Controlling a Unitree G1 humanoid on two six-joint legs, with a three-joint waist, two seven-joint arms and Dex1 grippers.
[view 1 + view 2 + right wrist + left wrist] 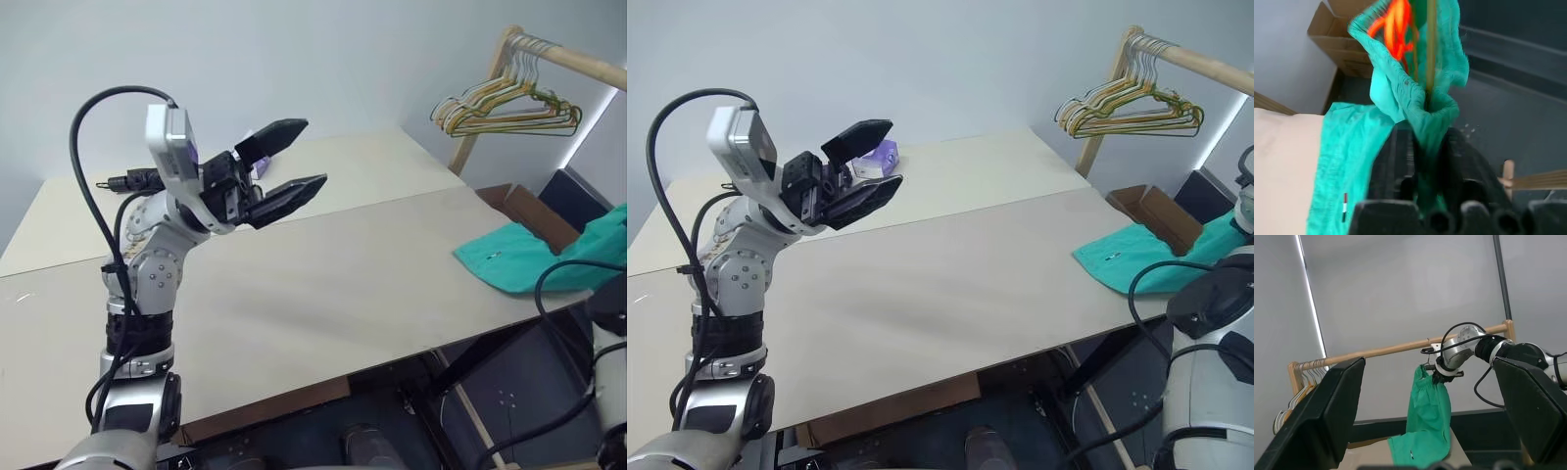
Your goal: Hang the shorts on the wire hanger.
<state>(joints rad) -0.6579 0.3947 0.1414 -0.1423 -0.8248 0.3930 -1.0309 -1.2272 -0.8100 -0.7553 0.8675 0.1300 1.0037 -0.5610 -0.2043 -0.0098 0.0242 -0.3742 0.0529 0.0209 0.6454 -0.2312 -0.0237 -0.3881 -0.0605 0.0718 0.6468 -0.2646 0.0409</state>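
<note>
Right gripper (1425, 142) fingers (1391, 156) apparently nipping the shorts (1400, 93) beside the wire hanger (1431, 49), hem trailing onto the surface (323, 284) edge: limp, light cloth, best held at the gathered waistband; left gripper (312, 152) raised, spread wide, empty.

The shorts (534, 257), at the right edge of the frame, are soft matt teal cloth, gathered into fine wrinkles at the waistband, with a bright orange drawstring (1396, 24). A thin dull gold wire (1431, 46) runs among their folds. The table (323, 284) looks smooth, matt and beige. The rail (1391, 350) is pale bare wood. At upper right hang thin painted wire hangers (509, 108). The box (534, 213) is brown cardboard. The left gripper (286, 164) has matt black fingers.
</note>
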